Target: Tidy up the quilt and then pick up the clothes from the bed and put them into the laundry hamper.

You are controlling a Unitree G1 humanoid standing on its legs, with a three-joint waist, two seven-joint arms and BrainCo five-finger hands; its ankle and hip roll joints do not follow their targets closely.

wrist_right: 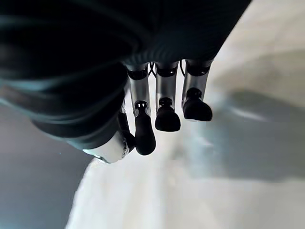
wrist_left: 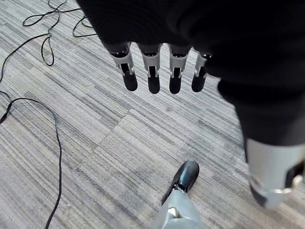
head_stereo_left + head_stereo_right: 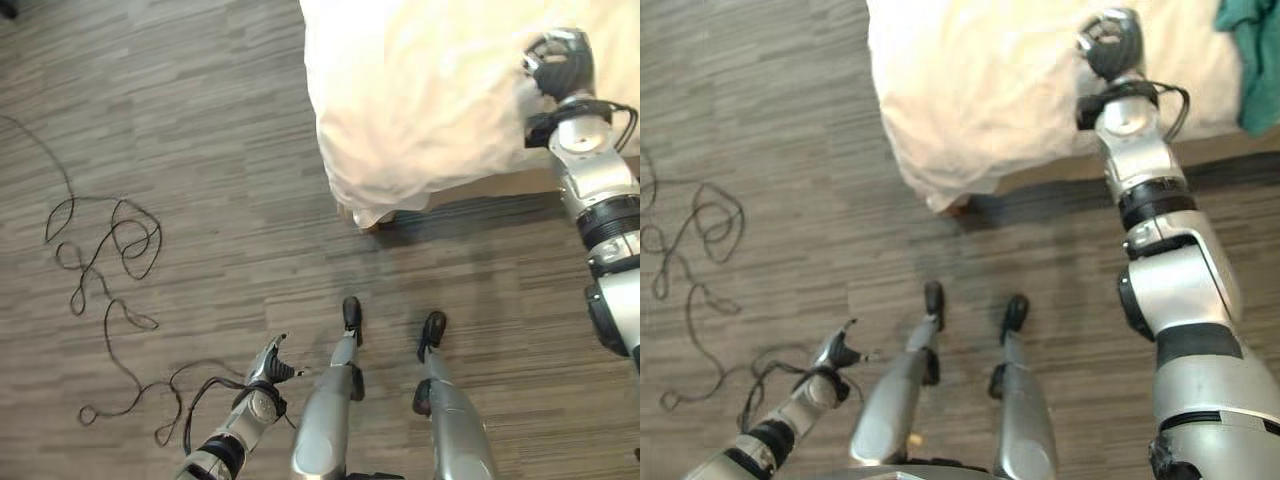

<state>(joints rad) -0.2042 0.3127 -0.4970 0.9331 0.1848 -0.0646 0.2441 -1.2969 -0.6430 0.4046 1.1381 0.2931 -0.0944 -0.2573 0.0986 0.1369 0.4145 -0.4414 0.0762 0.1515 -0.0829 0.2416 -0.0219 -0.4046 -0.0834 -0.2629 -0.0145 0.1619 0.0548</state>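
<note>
Right eye view: teal clothes (image 3: 1252, 60) cut off at edge; right robot hand (image 3: 1110, 45) closed over quilt (image 3: 980, 90), left robot hand (image 2: 152, 71) open

cream quilt (image 3: 420, 90), teal clothes (image 3: 1252, 60), grey streaked floor (image 3: 180, 180)

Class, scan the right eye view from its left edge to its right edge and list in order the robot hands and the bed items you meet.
Left hand over the floor → cream quilt on the bed → right hand above the quilt → teal garment at the bed's right edge.
</note>
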